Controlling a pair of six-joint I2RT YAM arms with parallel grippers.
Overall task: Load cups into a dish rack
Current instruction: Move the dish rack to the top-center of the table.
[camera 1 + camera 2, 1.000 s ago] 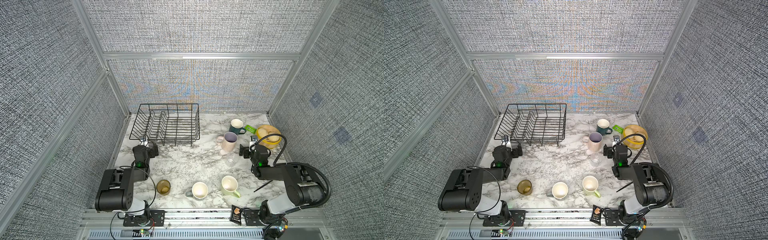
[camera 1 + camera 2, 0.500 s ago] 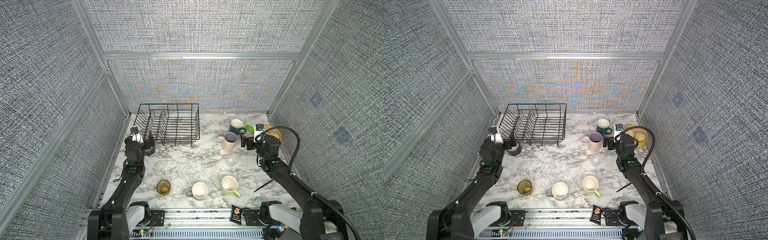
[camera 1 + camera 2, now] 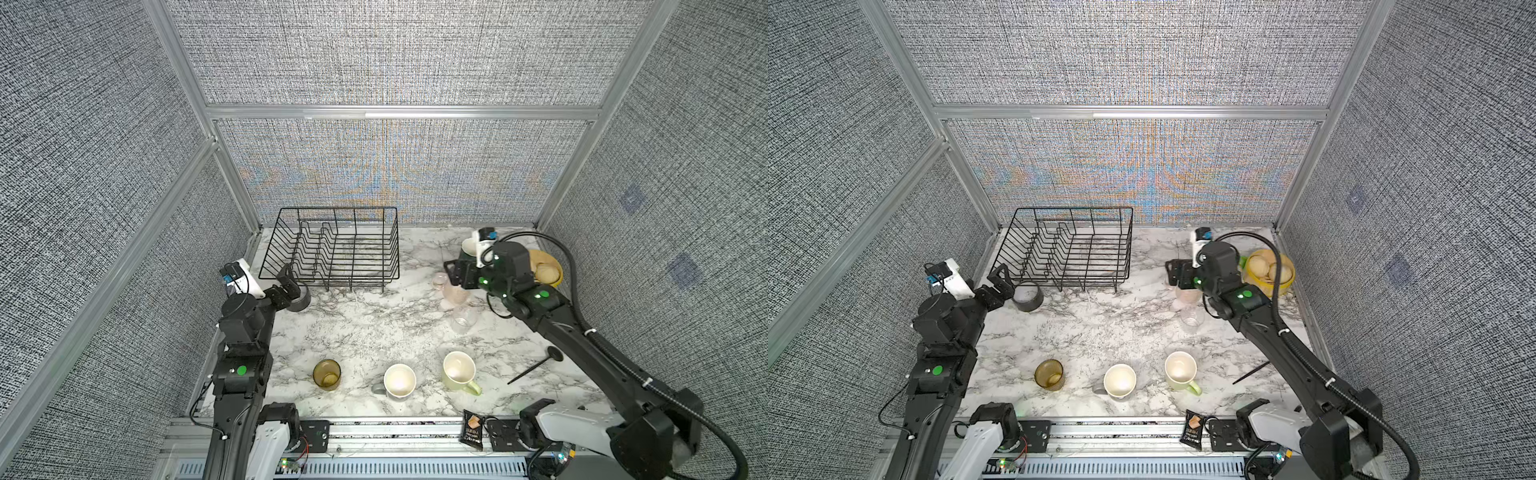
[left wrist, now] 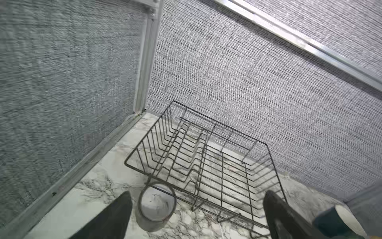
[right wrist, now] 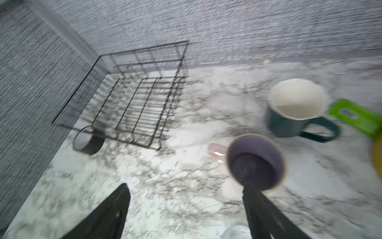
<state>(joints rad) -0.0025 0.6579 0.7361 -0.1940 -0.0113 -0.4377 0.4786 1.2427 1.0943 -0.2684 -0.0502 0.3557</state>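
My left gripper (image 4: 198,193) gapes empty just before the dish rack (image 3: 353,277), far left on the desk (image 3: 365,328); right gripper (image 5: 185,186) also spread wide, blurred, one jaw overlapping the pink mug (image 5: 256,163), contact unclear.

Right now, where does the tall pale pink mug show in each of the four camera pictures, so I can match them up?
A top view: tall pale pink mug, right of centre, just behind the small clear glass.
A top view: same spot, behind that glass.
Left wrist view: not in it.
Right wrist view: the mug, purple inside, near the dark teal mug.
Shared landmark: the black dish rack, visible in all four views.
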